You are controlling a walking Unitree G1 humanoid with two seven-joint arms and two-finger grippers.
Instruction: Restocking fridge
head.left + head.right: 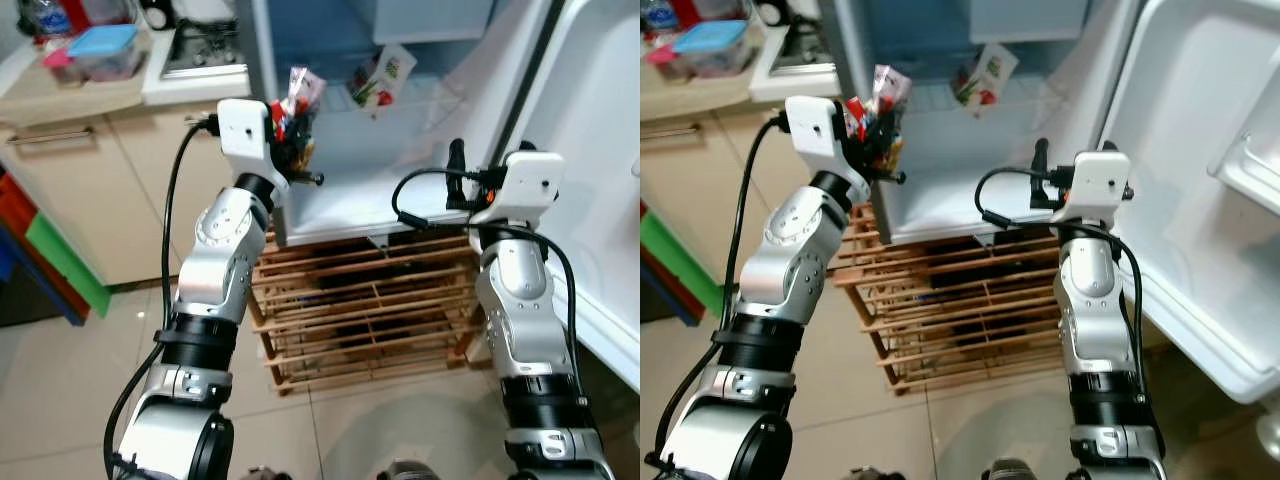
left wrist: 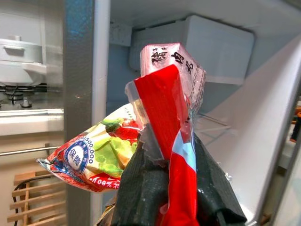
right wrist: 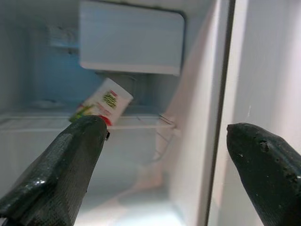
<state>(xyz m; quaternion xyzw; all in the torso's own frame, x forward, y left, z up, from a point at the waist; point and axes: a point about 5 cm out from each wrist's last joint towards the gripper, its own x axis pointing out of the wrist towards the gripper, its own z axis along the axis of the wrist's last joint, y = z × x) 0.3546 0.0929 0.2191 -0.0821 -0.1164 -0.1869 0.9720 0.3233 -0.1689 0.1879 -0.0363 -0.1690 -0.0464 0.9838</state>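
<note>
Fridge (image 1: 340,200) interior stood open before the robot in the left eye view, its door (image 1: 590,150) swung wide to the right, and a juice carton (image 1: 382,80) leaned tilted on the wire shelf (image 1: 440,100) inside. The left gripper (image 1: 292,150) was raised at the fridge's left edge, jaws closed on a snack packet (image 1: 298,92) held upright — likely so it could go in end first. In the right eye view the right gripper (image 1: 1042,165) hovered near the lower compartment with nothing in it, apparently kept clear of the opening; a wooden rack (image 1: 960,310) stood beneath the fridge. From the left wrist, the red-and-clear packet rose from between the black fingers (image 2: 141,188), with the fridge interior beyond it. From the right wrist, the jaws stood wide apart and empty, fingers (image 3: 61,174) framing the shelf and carton — seemingly ready to help.
</note>
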